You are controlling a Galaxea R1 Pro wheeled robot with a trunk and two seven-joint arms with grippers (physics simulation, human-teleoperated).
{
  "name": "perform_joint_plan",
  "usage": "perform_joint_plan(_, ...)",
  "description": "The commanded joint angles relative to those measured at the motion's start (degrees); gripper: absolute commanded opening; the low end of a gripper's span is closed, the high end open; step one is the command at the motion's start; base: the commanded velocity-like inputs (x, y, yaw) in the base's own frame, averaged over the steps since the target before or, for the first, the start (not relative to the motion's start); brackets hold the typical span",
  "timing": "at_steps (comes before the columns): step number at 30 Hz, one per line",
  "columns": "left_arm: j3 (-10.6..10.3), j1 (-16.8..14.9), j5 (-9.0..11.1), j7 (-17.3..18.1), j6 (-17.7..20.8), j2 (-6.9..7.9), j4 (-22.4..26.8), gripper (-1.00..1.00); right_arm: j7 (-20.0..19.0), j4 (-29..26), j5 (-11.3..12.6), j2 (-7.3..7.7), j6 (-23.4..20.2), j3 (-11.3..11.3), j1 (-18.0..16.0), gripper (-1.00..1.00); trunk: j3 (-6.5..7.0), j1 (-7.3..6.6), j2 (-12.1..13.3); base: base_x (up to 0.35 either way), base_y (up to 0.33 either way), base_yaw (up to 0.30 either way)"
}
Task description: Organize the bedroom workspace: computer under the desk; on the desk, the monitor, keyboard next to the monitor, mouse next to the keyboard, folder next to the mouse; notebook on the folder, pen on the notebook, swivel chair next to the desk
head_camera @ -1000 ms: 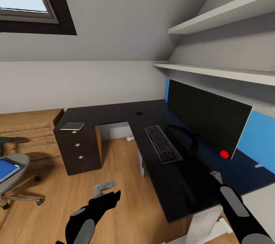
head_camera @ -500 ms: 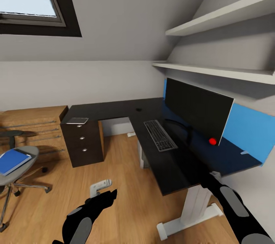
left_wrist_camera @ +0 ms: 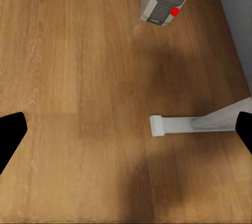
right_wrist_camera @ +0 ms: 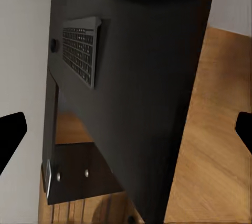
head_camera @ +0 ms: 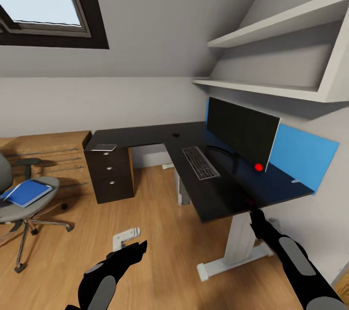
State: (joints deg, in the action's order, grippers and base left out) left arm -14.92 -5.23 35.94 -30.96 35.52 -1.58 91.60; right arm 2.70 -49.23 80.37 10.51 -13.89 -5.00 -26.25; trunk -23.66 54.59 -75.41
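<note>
One blue folder (head_camera: 26, 192) on swivel chair (head_camera: 19, 206), well apart from desk (head_camera: 160, 136)

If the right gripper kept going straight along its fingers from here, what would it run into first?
Most likely the black desk: in the right wrist view its top lies dead ahead between the open fingers of the right gripper, with the keyboard off to one side. Depth is hard to judge.

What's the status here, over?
Both claws open, empty: left claw, right claw. Blue folder on the chair, off left. Keyboard beside monitor on the desk. Open floor between.
</note>
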Motion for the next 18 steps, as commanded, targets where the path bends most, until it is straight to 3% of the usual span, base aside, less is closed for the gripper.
perform_joint_plan(1, -0.1, 0.0, 0.6, -0.6, 0.1, 0.0, 0.1, 1.0, 0.3, -0.1, 0.4, -0.02, -0.3, -0.1, 0.0, 1.0, -0.07, -0.04, 0.0, -0.334, 0.0, 0.0)
perform_joint_plan(6, -0.1, 0.0, 0.6, -0.6, 0.1, -0.01, 0.1, 1.0, 0.3, 0.0, 0.4, -0.05, -0.3, -0.1, 0.0, 1.0, -0.07, -0.04, 0.0, -0.264, 0.0, 0.0)
perform_joint_plan(12, -0.1, 0.0, 0.7, -0.5, 0.1, -0.06, -0.3, 1.0, 0.5, 0.0, -0.9, -0.38, -0.2, 0.4, 0.0, 1.0, 0.47, -0.69, 1.2, -0.054, 0.0, 0.0)
perform_joint_plan(18, 0.0, 0.0, 0.4, -0.5, 0.0, -0.07, -2.5, 1.0, 1.5, 0.2, -11.4, -3.88, 0.6, 1.4, 0.0, 1.0, 1.55, -2.01, 3.6, -0.006, 0.0, 0.0)
